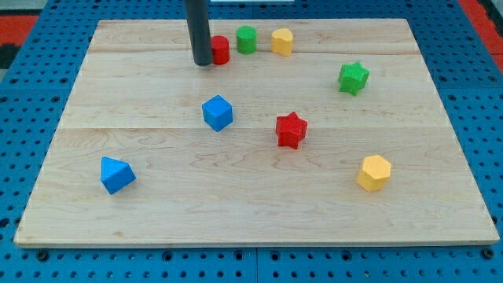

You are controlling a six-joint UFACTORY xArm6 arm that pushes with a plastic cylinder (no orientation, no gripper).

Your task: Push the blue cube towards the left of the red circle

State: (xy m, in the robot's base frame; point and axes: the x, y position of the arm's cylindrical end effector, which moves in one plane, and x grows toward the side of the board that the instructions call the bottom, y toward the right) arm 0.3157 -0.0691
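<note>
The blue cube (218, 112) sits left of the board's middle. The red circle (221, 49), a short red cylinder, stands near the view's top, partly hidden on its left side by my rod. My tip (202, 62) rests on the board right against the red circle's left side, well above the blue cube in the view.
A green cylinder (247, 38) and a yellow block (282, 41) stand to the right of the red circle. A green star (353, 78), a red star (291, 130), a yellow hexagon block (374, 173) and a blue wedge-like block (116, 174) lie about the wooden board (157, 212).
</note>
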